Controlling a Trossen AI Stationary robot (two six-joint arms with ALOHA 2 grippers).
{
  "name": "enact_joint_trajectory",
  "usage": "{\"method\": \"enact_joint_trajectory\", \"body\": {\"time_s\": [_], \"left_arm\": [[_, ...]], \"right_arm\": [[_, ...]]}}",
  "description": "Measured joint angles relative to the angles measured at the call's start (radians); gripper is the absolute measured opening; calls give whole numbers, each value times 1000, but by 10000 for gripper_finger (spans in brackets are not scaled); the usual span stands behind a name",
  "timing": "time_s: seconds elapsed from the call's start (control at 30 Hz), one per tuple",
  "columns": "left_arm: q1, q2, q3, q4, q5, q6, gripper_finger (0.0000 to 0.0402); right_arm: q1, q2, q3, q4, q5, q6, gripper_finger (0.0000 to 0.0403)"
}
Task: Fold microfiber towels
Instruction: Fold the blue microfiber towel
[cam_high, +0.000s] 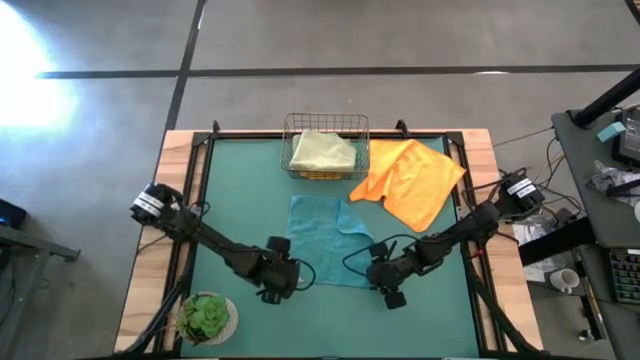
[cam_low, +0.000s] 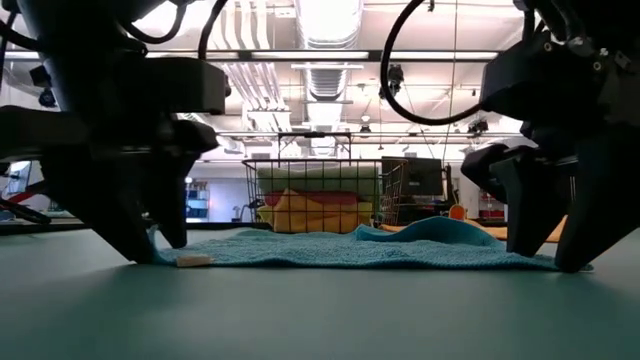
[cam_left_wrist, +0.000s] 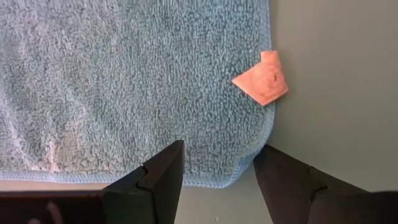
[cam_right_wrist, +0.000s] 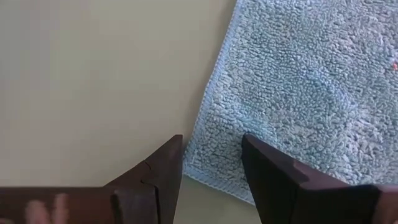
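Note:
A teal microfiber towel lies spread on the dark-green mat, with its far right part rumpled into a hump. My left gripper is open and low over the towel's near left corner: one finger is above the cloth, the other above the mat beside it. A small pinkish label sticks out at that corner. My right gripper is open and straddles the near right corner. An orange towel lies crumpled at the back right. A pale green towel lies on top in the wire basket. My left gripper points steeply down at the near left corner. I cannot tell whether its fingertips touch the cloth. My right gripper slants down at the near right corner, and I cannot tell whether it touches either.
The wire basket stands at the mat's far edge, with more coloured cloth under the green towel. A small potted plant sits at the near left corner of the table. Bare mat lies left of the teal towel and along the near edge.

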Motion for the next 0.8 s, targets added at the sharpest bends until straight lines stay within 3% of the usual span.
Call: {"method": "enact_joint_trajectory", "body": {"time_s": [0.2,0.5,0.8], "left_arm": [[2,4,-1,36,11,1,148],[3,5,-7,52,21,4,9],[41,6,-8,85,22,12,1]], "right_arm": [[0,0,1,-4,13,69,157],[-2,38,3,-23,33,85,157],[-2,141,2,-25,37,214,155]]}}
